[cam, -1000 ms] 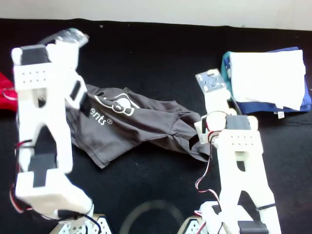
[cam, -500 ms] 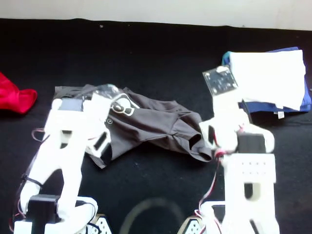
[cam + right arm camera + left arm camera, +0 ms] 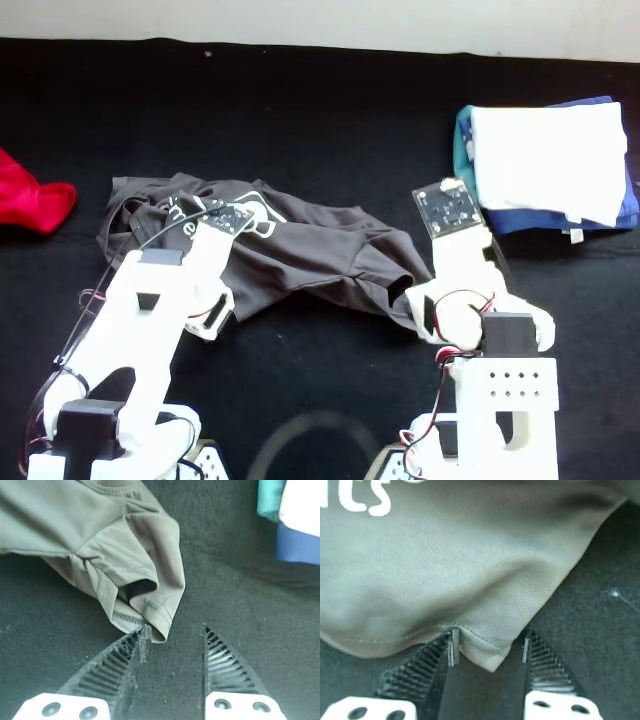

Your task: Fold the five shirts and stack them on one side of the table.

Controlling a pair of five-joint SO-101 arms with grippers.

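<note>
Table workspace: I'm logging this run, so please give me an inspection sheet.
Surface: black table.
Job's things: grey shirt crumpled at centre; red shirt bunched at the left edge; folded stack on the right, white on top, blue and teal beneath.
Clutter: nothing seen.
Grippers: left gripper open, straddling a corner of the grey shirt; right gripper open beside the grey shirt.
Cables: black cable looping over the left arm; red and white wires on the right arm.
Surroundings: pale wall behind the table.

Robotics lab bench: black-covered table (image 3: 330, 110), plain pale wall (image 3: 300, 20), white arms (image 3: 150, 320), bare circuit board (image 3: 450, 208).
</note>
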